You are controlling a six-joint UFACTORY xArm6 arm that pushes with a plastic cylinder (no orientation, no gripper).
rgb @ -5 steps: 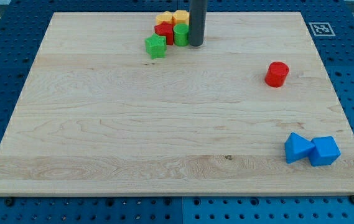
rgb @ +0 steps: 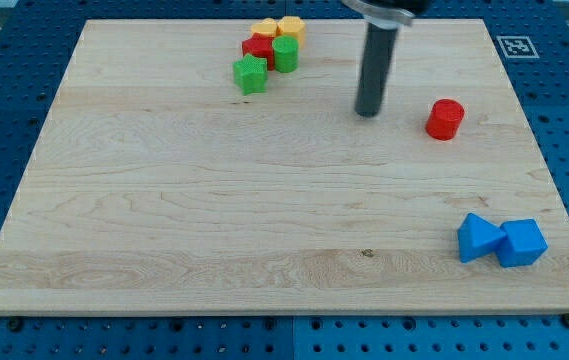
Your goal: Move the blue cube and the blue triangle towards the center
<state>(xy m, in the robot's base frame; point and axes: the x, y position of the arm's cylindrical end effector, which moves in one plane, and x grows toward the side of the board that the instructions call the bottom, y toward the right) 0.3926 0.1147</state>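
Note:
The blue cube (rgb: 522, 243) and the blue triangle (rgb: 478, 238) sit touching each other near the board's bottom right corner, the triangle on the left. My tip (rgb: 368, 113) is on the board in the upper middle, left of the red cylinder (rgb: 445, 119) and far above and left of the blue blocks. It touches no block.
A cluster sits at the top edge: a yellow block (rgb: 290, 27), an orange block (rgb: 263, 29), a red block (rgb: 258, 47), a green cylinder (rgb: 285, 54) and a green star-shaped block (rgb: 250, 74). The wooden board (rgb: 164, 200) lies on a blue pegboard. A marker tag (rgb: 515, 46) is at top right.
My tip has moved right and down, away from the top cluster toward the red cylinder. The green cylinder and the red block have moved slightly left; no other block has moved.

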